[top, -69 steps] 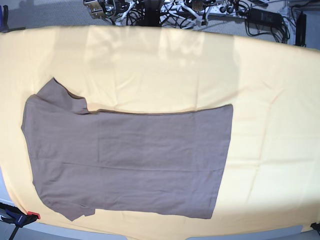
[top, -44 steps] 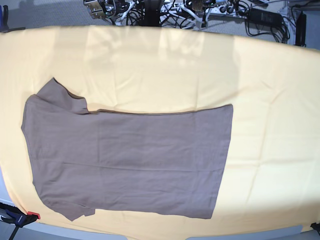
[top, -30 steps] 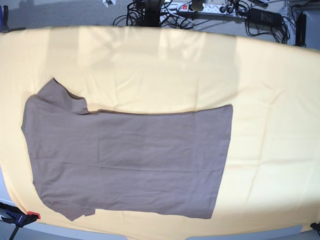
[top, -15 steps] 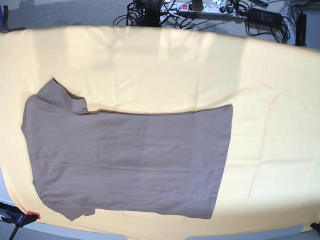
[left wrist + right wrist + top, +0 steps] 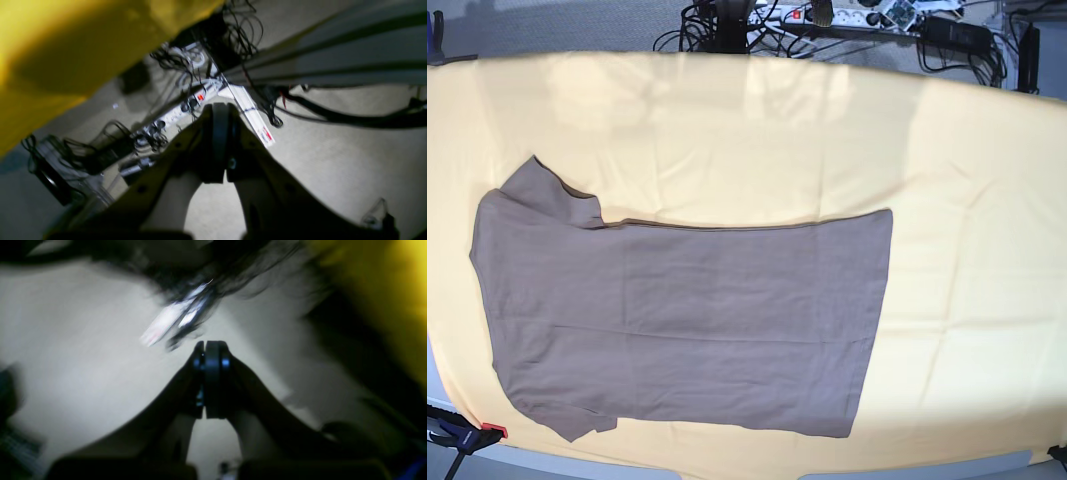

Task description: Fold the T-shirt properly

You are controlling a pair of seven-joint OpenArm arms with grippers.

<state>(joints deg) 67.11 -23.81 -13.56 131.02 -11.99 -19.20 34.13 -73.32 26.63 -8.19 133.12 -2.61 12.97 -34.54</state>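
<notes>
The taupe T-shirt (image 5: 687,320) lies spread flat on the left and middle of the pale-yellow cloth (image 5: 967,250), neck end to the left and hem to the right, with one sleeve at the upper left and one at the lower left. Neither arm shows over the table in the base view. In the left wrist view my left gripper (image 5: 220,111) is shut with nothing in it, above the floor beside the cloth's edge (image 5: 66,50). Seen blurred in the right wrist view, my right gripper (image 5: 210,346) is also shut and holds nothing, over bare floor.
Cables and a white power strip (image 5: 186,106) lie on the floor past the table's far edge (image 5: 757,55). A blue and red clamp (image 5: 467,436) grips the near left corner. The right part of the cloth carries nothing.
Of the arm parts seen at the base view's top edge, the left one has gone from view and the right one has moved further right, and the shadows on the far cloth have shifted. The T-shirt has not moved.
</notes>
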